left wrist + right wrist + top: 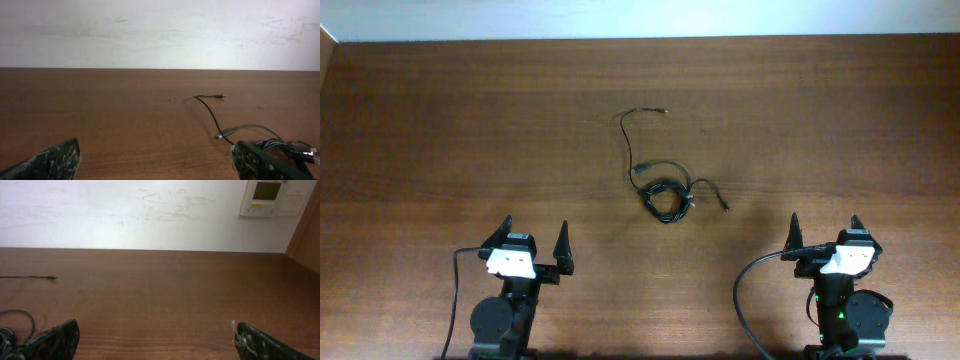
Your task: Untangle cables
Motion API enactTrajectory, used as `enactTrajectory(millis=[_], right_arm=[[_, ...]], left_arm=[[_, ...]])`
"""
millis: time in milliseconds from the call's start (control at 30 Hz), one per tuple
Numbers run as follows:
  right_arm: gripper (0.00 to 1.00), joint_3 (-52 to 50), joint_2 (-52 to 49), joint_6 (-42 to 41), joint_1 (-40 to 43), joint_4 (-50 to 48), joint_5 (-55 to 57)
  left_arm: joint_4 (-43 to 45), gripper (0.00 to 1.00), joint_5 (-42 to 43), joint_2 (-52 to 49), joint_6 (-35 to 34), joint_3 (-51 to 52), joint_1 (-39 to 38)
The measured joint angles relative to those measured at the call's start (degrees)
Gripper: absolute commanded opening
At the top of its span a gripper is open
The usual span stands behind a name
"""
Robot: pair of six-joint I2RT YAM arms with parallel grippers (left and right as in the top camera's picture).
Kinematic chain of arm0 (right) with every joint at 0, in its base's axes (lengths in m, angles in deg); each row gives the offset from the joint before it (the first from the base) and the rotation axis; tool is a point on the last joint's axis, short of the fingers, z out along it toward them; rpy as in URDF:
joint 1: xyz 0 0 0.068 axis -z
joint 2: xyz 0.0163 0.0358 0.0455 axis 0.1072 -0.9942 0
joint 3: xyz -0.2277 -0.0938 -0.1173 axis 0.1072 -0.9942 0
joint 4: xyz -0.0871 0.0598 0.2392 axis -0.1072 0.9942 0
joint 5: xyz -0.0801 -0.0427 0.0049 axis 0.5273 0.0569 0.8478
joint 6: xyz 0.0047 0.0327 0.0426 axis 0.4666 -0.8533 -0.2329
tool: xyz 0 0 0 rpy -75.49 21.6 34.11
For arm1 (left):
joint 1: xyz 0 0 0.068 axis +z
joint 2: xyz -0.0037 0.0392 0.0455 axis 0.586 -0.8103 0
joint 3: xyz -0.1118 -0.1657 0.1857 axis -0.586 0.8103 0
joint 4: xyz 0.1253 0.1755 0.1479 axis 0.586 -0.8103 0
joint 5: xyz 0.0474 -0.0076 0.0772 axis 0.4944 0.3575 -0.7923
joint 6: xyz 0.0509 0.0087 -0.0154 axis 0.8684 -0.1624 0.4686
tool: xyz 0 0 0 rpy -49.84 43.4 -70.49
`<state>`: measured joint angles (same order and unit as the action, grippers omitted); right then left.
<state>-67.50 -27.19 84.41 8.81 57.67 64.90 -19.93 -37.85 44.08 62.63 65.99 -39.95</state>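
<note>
The cables [664, 193] lie knotted in a small dark bundle at the table's middle, with one loose wire curving up to a plug at the far side [665, 110] and another end trailing right [725, 208]. In the left wrist view the bundle [280, 145] sits at the right, partly behind my right finger. In the right wrist view a loop [17, 315] shows at the far left. My left gripper [532, 238] is open and empty, near the front edge, left of the bundle. My right gripper [826, 230] is open and empty, at the front right.
The brown wooden table [440, 130] ends at a white wall at the back. A white wall panel [270, 197] hangs at the upper right in the right wrist view. Thick black arm cables [745, 290] run beside each base.
</note>
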Motion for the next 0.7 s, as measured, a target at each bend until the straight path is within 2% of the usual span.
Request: enactTrajectory(millis=[700], right_arm=[[0.99, 0.00, 0.00, 0.00, 0.00, 0.00, 0.00]], left_arm=[[0.00, 0.99, 0.00, 0.00, 0.00, 0.00, 0.00]])
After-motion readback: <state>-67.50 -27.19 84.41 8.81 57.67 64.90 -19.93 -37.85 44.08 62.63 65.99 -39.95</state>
